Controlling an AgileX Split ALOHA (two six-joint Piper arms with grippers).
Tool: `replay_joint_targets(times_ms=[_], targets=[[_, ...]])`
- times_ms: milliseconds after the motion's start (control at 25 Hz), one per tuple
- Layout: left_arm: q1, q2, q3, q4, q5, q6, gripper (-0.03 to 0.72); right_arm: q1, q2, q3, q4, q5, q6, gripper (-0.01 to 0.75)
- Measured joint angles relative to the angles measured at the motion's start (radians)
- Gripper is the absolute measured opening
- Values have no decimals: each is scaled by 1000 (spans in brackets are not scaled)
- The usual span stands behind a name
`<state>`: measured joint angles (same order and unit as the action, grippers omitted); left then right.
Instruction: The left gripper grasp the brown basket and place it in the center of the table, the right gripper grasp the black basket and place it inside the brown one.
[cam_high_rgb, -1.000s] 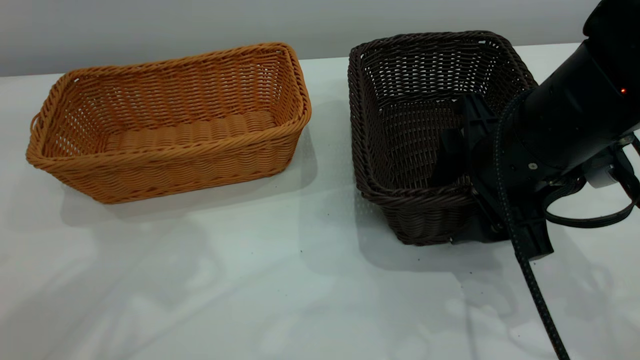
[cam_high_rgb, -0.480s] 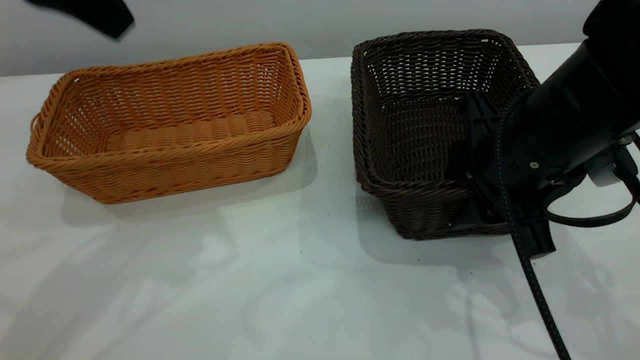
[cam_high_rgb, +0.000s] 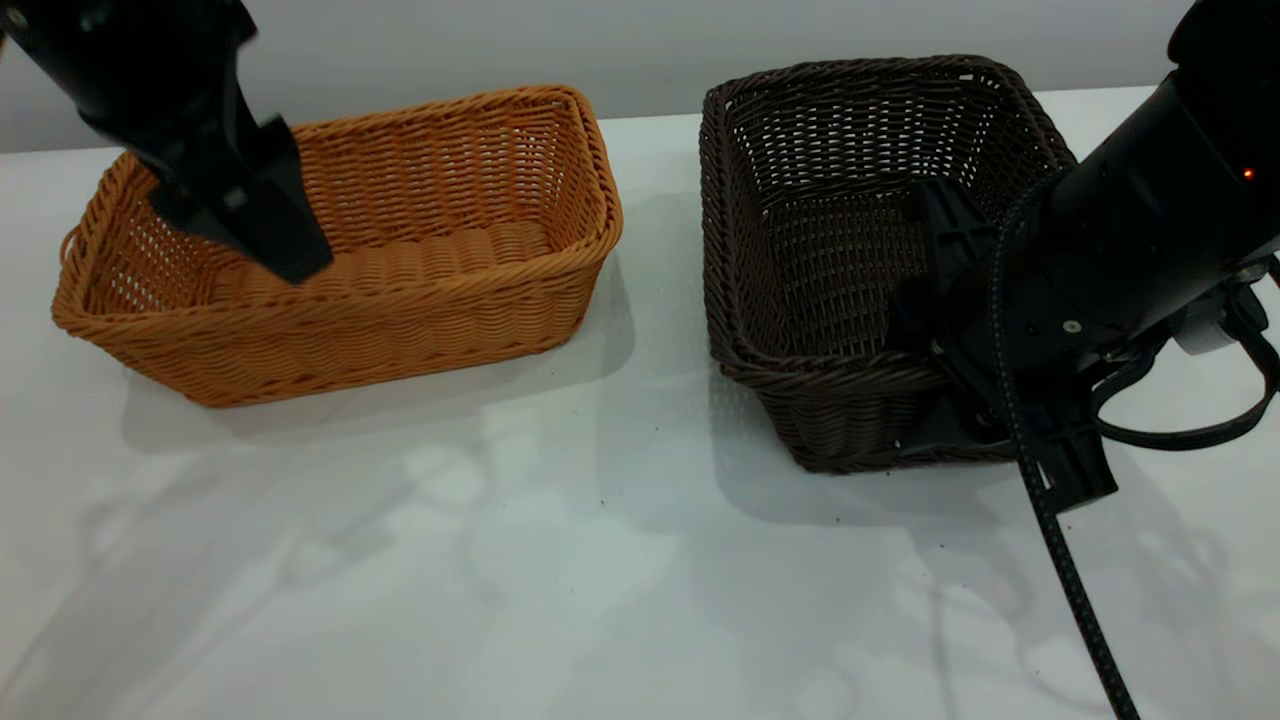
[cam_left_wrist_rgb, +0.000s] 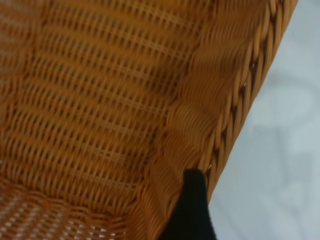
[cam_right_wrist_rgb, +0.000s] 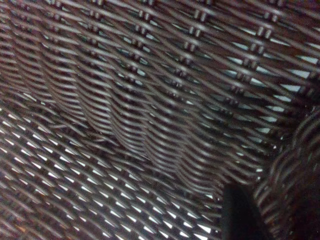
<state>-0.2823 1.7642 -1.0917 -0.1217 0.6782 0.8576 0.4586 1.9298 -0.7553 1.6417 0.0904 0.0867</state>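
Observation:
The brown basket (cam_high_rgb: 420, 290) stands on the left of the white table (cam_high_rgb: 560, 560). My left gripper (cam_high_rgb: 285, 250) reaches down from the upper left, over the basket's front left part. In the left wrist view one black finger (cam_left_wrist_rgb: 192, 205) hangs above the braided rim (cam_left_wrist_rgb: 250, 85); the other finger is out of view. The black basket (cam_high_rgb: 830, 180) is at the right. My right gripper (cam_high_rgb: 925, 370) is shut on its near right wall, one finger (cam_right_wrist_rgb: 240, 215) inside and the other outside. The basket's near end rests on the table.
A thick braided cable (cam_high_rgb: 1070, 590) hangs from the right arm to the table's front edge. A grey wall runs behind the table. Bare tabletop lies between the two baskets and in front of them.
The left arm has come in from the upper left and dropped to the brown basket. The right gripper has drawn the black basket's near end a little back.

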Motion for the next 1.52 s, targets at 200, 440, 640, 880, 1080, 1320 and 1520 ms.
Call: replay_joint_targets(times_ms=[200,440,640,880,1080,1320,1520], targets=[[0,30,0,1,-15,65,550,0,0,0,-1,17,-31,280],[0,77,0,25,-70,79,550,0,0,1,-1,17,-79,280],[0,131,0,26,-86,92,549,0,0,1,-2,18,-102,280],[0,188,0,36,-167,92,507,0,0,1,-3,72,-137,280],[0,235,0,58,-207,91,439,0,0,1,-4,64,-137,280],[0,290,0,56,-248,91,246,-22,0,1,-4,62,-180,280],[0,294,-1,59,-245,94,114,-79,0,1,-4,69,-229,280]])
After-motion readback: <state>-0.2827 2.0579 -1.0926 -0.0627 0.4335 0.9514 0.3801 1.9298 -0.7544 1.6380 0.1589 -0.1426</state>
